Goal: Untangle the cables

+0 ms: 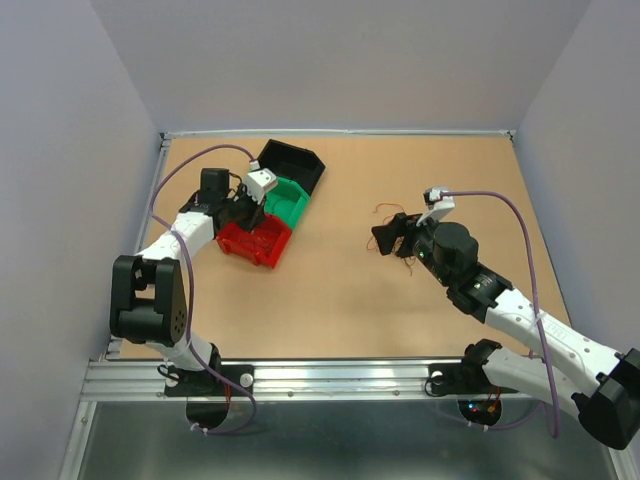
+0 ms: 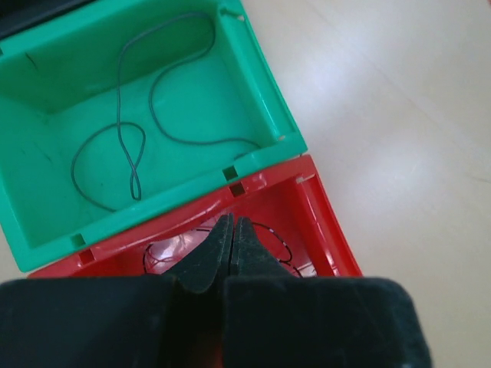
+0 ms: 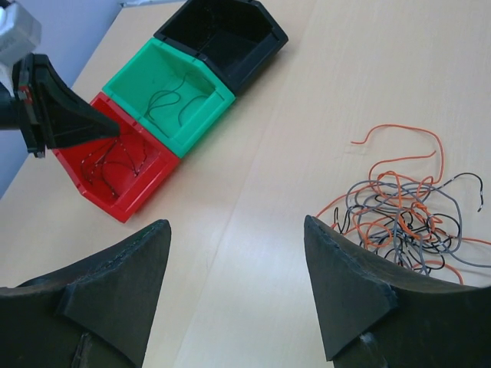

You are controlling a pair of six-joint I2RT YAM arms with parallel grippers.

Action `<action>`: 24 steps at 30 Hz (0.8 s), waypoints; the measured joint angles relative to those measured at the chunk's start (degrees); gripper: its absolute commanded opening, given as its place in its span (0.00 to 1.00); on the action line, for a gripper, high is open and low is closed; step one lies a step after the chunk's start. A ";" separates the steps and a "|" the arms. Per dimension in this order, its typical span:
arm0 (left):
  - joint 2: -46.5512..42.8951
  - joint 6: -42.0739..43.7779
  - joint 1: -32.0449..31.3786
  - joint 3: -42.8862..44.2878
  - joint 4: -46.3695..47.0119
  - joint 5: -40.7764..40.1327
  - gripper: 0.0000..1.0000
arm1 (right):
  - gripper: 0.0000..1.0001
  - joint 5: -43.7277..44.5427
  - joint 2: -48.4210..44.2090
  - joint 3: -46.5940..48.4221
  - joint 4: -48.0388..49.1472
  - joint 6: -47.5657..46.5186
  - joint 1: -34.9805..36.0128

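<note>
One loose bunch of cables (image 3: pixel 406 222), hair-thin strands in orange, grey and black, lies on the worktop (image 3: pixel 268 153) ahead of the right pincer (image 3: pixel 236 222) and off to its right, just past its right-hand finger and not between the jaws. The knot has no clear long axis. It is roughly round, with one orange end arching out on the side away from the pincer. The strands cross too densely to count.

The right pincer stands wide, with nothing in it. It is plainly the nearer of the two arms, so the next pick probably calls for a shift to its right before it comes down on a single strand.

Ahead and to its left, well apart from the bunch, three bins touch in a row: a black bin (image 3: pixel 265 57) farthest, a green bin (image 3: pixel 207 123) in the middle and a red bin (image 3: pixel 149 188) nearest. The green one holds one dark wire (image 2: pixel 138 146), looped. The red one holds a few thin wires (image 3: pixel 115 165).

The left pincer (image 2: pixel 230 230) hangs over the red bin with its tips pressed together. Whether a wire is pinched between them cannot be told.
</note>
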 measured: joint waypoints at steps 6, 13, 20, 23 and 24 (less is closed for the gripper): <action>-3.56 8.48 0.11 -5.03 -2.21 -2.21 0.00 | 0.75 -0.98 1.01 0.00 0.07 0.00 0.00; -2.45 12.61 0.11 -5.11 -3.39 -9.62 0.00 | 0.75 -2.54 5.11 0.00 0.00 0.04 0.00; 6.78 8.76 0.20 -4.68 -0.85 -16.79 0.18 | 0.75 -1.09 8.31 -0.02 -0.04 1.42 0.00; 6.75 7.28 0.20 -4.68 0.26 -17.94 0.32 | 0.73 3.65 9.05 -0.20 -0.96 2.99 0.00; 6.54 6.64 0.20 -4.68 0.46 -18.01 0.39 | 0.72 5.38 9.20 -0.20 -1.33 3.50 0.00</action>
